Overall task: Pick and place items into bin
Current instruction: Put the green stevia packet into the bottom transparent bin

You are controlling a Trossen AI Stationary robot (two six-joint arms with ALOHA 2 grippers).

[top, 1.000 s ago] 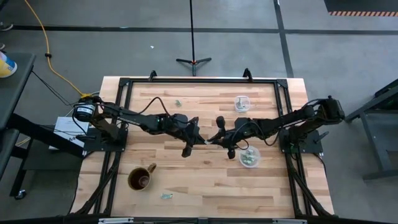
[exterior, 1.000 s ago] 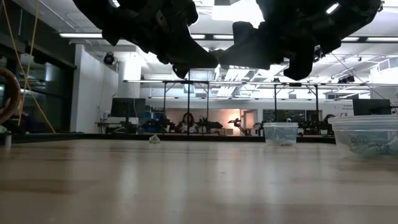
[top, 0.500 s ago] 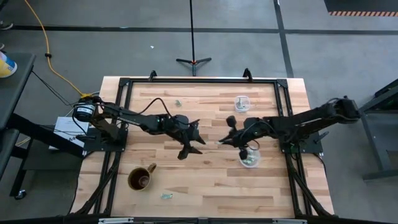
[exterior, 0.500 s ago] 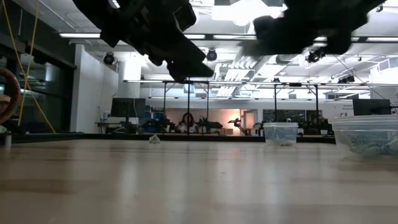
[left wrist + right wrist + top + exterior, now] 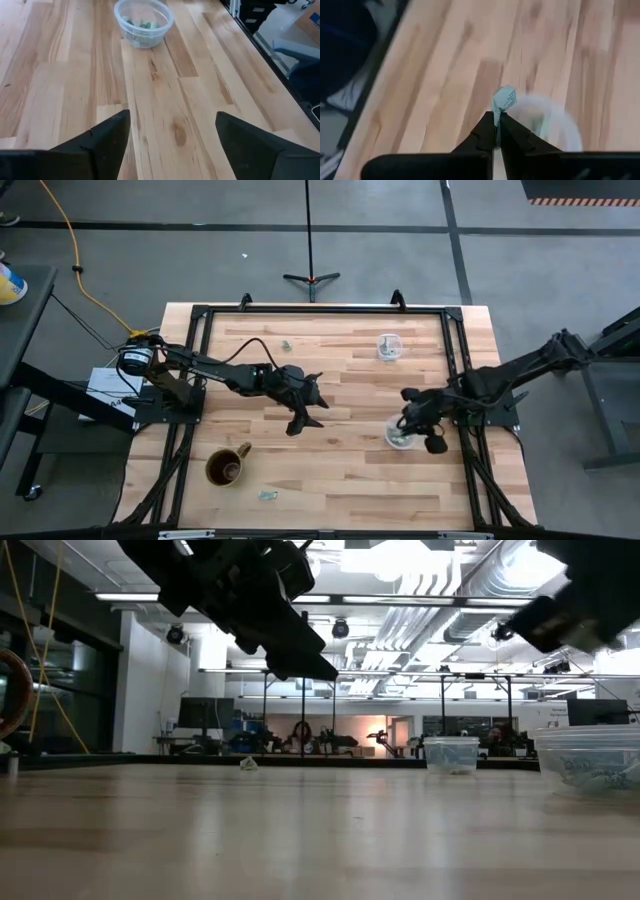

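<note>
Since the earlier frames the right gripper (image 5: 405, 420) has drawn away from the table's centre, where it met the left gripper (image 5: 312, 412), to the near-right bin (image 5: 397, 439), while the left gripper's fingers have spread wide apart. Left gripper: hangs over the middle of the table (image 5: 330, 470), jaws fully spread and holding nothing; the left wrist view shows bare planks between its fingers (image 5: 107, 135). Right gripper: jaws pinched together on one pale green-silver item (image 5: 503, 99), which juts past the fingertips beside the bin's blurred rim (image 5: 547, 122). Other items: some lie in the near-right bin (image 5: 144, 22), one lies loose near the far edge (image 5: 287, 345), another near the front edge (image 5: 267, 495) just right of the brown mug (image 5: 226, 468). A second clear bin (image 5: 389, 346) stands toward the far-right side, well apart from the first. Open room: the wide stretch of planks between the two arms and the front centre of the table carry nothing. Limits of view: in the low view both arms are dark shapes cut off by the top edge, the near-right bin (image 5: 590, 762) is cropped at the picture's side, and the contents of the far bin (image 5: 450, 755) cannot be made out.
</note>
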